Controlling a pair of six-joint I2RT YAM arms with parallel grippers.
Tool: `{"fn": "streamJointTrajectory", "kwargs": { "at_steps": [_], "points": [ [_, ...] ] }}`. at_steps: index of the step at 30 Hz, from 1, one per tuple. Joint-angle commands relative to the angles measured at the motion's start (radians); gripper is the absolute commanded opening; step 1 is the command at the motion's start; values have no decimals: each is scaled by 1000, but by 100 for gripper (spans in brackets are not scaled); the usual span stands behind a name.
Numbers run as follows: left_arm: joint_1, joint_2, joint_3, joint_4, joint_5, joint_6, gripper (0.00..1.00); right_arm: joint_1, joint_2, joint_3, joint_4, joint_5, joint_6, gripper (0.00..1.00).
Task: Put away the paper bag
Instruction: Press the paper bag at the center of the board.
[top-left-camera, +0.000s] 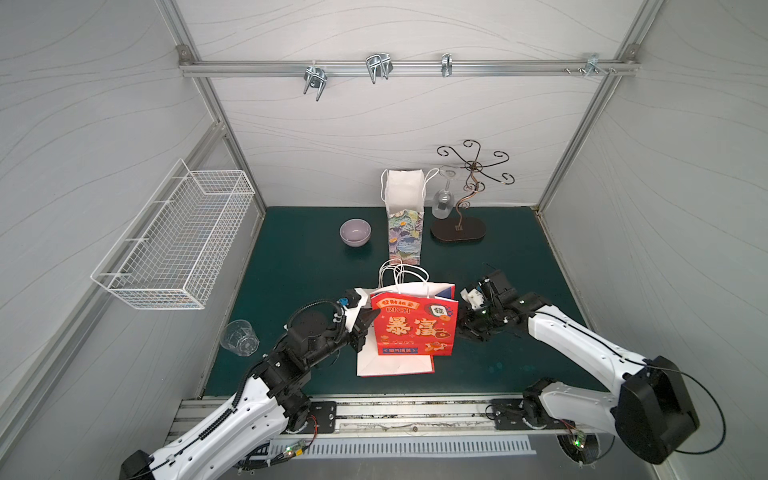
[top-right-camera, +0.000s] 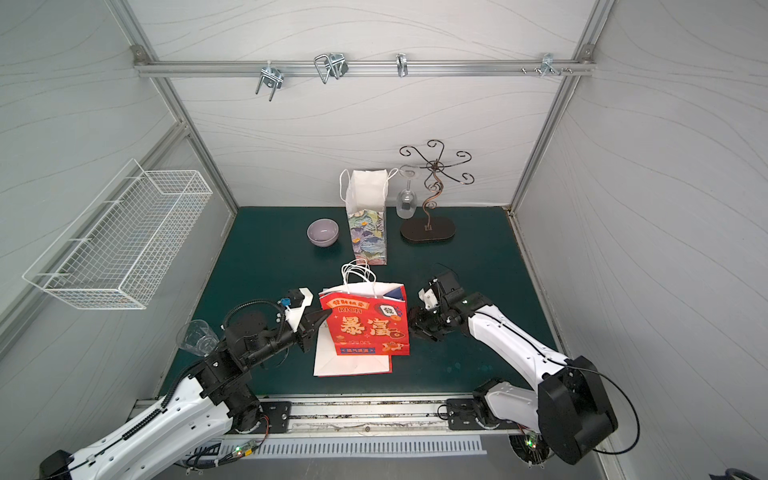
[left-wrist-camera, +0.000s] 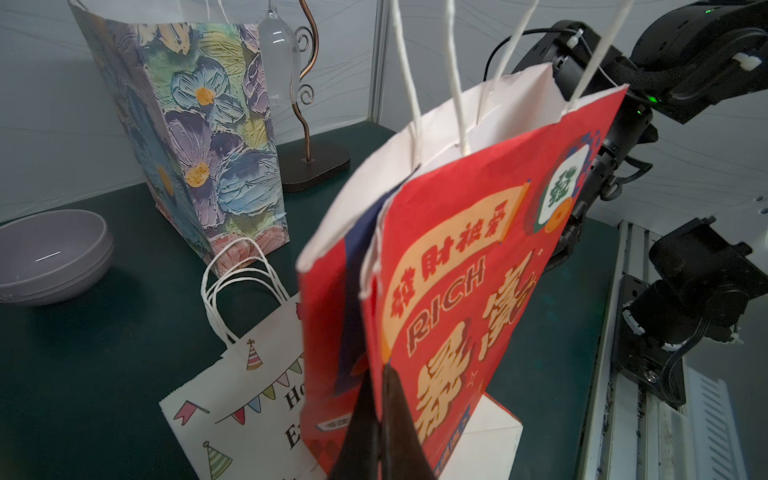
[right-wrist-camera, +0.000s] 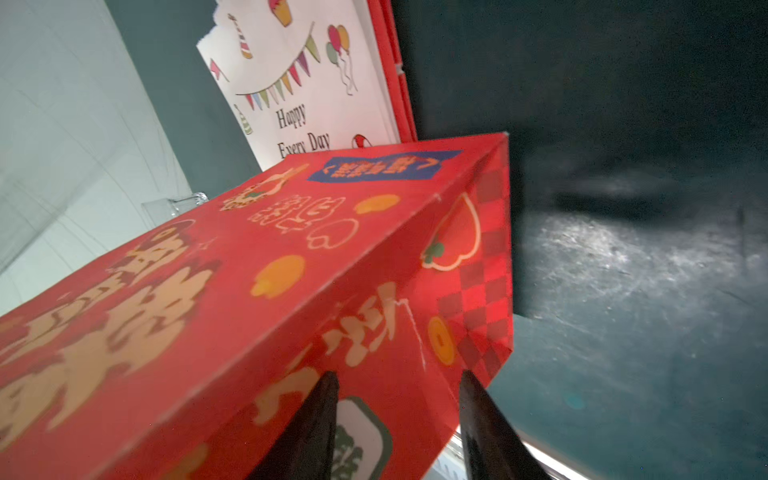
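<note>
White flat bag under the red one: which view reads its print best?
Right wrist: the white bag shows bunting, balloons and "Happy Every Day" nearly unblocked. Left wrist shows it with handles, but the red bag cuts the text. In both top views only a plain white corner pokes out.

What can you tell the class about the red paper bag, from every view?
The red paper bag stands upright and open above a flat white bag. It looks like printed paper, white inside, with gold characters, "RICH" and white cord handles. The left gripper is shut on one edge; the right gripper straddles the opposite edge, jaws apart.
</note>
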Motion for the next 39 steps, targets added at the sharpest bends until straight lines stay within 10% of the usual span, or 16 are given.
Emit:
{"fn": "streamJointTrajectory", "kwargs": {
  "at_steps": [1,7,13,20,39],
  "points": [
    [-1,0,-10,10,10,-4,0,5,-13,-8,39,-40,-5,50],
    [-1,-1,-9,-1,-10,-3,0,-114,-139,59,-142,61,-136,61],
    [-1,1,-11,-2,-17,-4,0,-221,-310,253,-302,202,-539,79],
    [-1,3,-16,6,-26,-10,0,-218,-478,258,-280,-233,-1175,90],
    [0,-27,-37,3,-40,-32,0,-85,-189,178,110,-303,-1362,85]
  ]
}}
